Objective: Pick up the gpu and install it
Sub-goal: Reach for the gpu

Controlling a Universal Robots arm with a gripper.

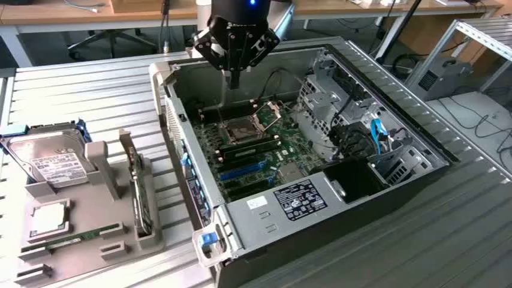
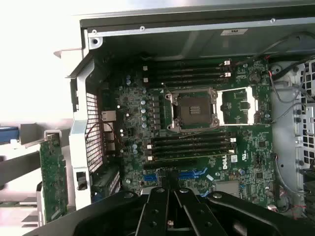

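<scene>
The tool (image 1: pixel 234 83) is seen above the open computer case (image 1: pixel 168 84), which lies on its side on the slatted metal surface (image 1: pixel 80 96). Its fingers are pressed together into one narrow dark tip, and nothing is gripped between them. In the wrist view the closed tool (image 2: pixel 170 186) is seen looking down onto the motherboard (image 2: pixel 133 123), with the empty CPU socket (image 2: pixel 192 109) near the middle of the board. The gpu (image 1: pixel 141 195) is not in the case. It is stood on its long edge in a slot of the grey holder (image 1: pixel 88 240), on the side of the holder closest to the case. In the exterior view it is found at about 7 o'clock from the tool and well apart from it, with the case's side wall between the two. In the wrist view the gpu (image 2: pixel 53 182) is shown as a green board just outside the perforated wall of the case. On the same holder, a hard drive (image 1: pixel 48 159) is placed at about 10 o'clock from the gpu, and a narrow green RAM stick (image 1: pixel 76 240) is laid at about 8 o'clock from it. In the exterior view the motherboard (image 1: pixel 272 147) and the CPU socket (image 1: pixel 240 131) are seen at about 6 o'clock from the tool.
</scene>
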